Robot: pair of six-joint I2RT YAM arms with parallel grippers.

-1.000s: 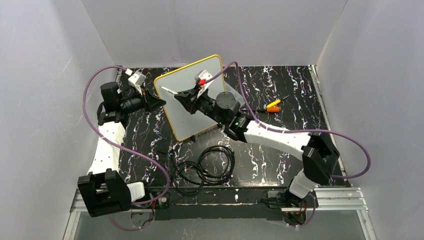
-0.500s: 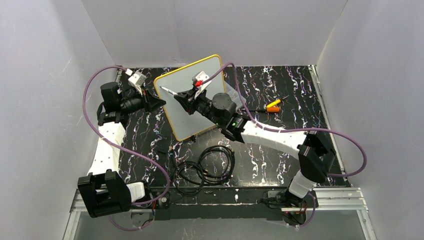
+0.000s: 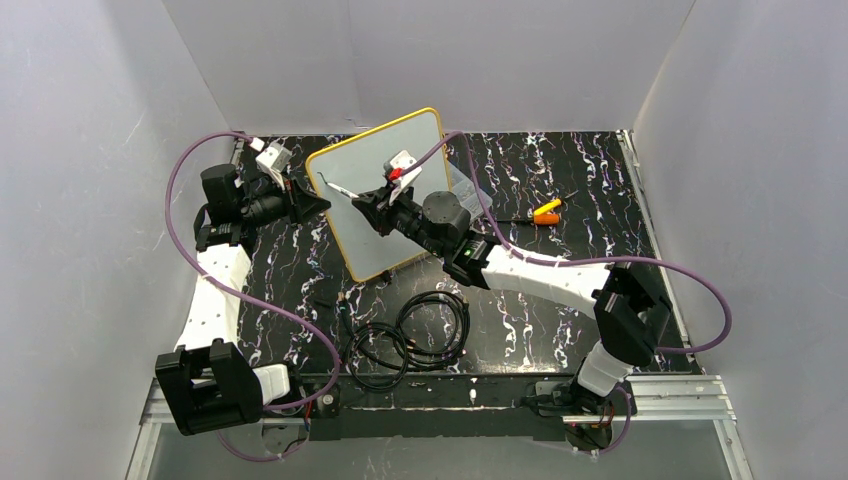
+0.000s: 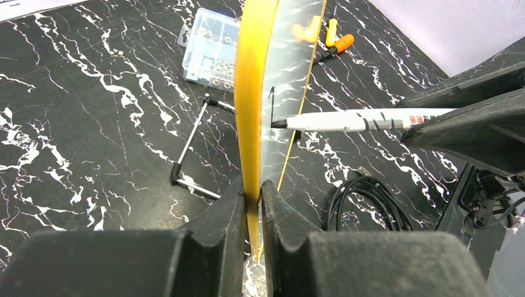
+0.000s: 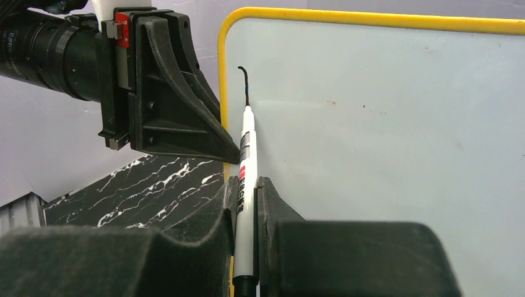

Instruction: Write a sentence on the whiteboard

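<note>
Inside left pincer [image 4: 252, 185] sits the whiteboard [image 4: 251, 93] rim; right pincer's [image 5: 246, 185] marker [image 5: 247, 142] touches it.

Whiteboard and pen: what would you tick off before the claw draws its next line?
1. Left claw clamped on the whiteboard edge: ok.
2. Right claw shut on the marker: ok.
3. Marker tip touching the board: ok.
4. Ink leaving a black mark: ok.
5. Blank room beside the mark: ok.
6. Sentence finished: not ok, only one short stroke.
</note>
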